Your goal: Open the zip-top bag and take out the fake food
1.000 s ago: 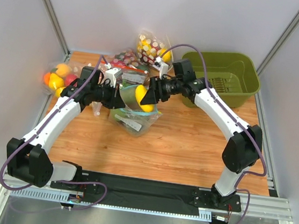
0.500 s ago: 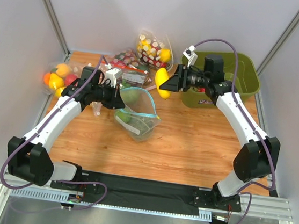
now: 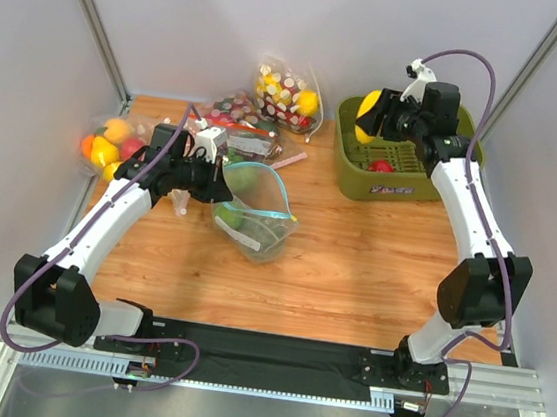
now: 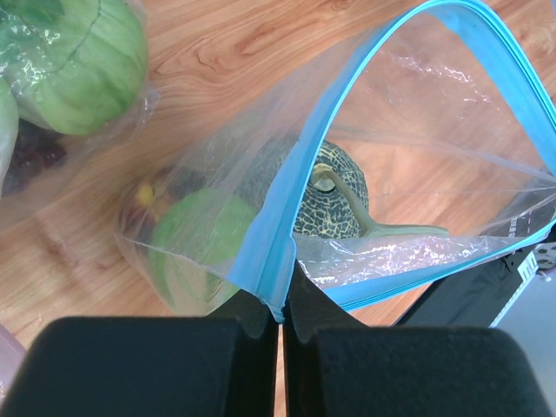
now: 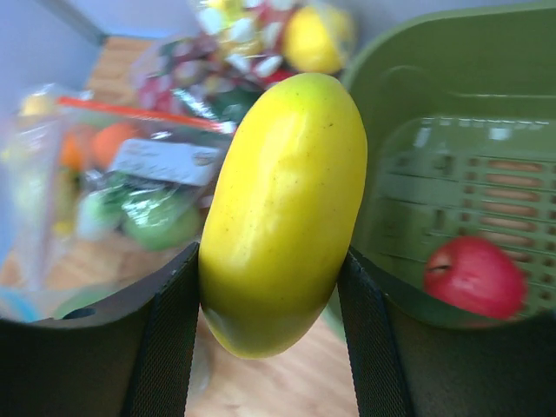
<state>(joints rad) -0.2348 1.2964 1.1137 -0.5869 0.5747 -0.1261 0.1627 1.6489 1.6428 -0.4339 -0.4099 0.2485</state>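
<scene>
Seen from the top external camera, the clear soft plastic zip-top bag with the teal-blue zipper strip (image 3: 255,218) lies on the wooden table (image 3: 352,267), its mouth spread open. The left gripper (image 3: 222,190) is clenched on the bag's rim at the left side of the mouth. A green toy ball (image 3: 229,216) is seen inside the bag. The right gripper (image 3: 374,119) is held above the left end of the olive-green plastic basket (image 3: 450,112) at the far right of the table, well apart from the bag, and a yellow lemon-shaped plastic toy (image 3: 368,113) is grasped in it. A red toy apple (image 3: 382,165) lies on the basket's slotted floor. Other clear bags of toy fruit are gathered along the far and left edges of the table, against pale grey walls.

In the left wrist view, the teal-blue strip is pinched between the two black fingers (image 4: 174,365), which are pressed together on it. Behind the strip, a grey-green netted toy with a stem (image 4: 334,195) and a green ball are seen through the plastic.

In the right wrist view, the yellow toy is gripped between the two dark fingers (image 5: 165,339), one at each side, with the basket and the red apple beyond it at the right.
</scene>
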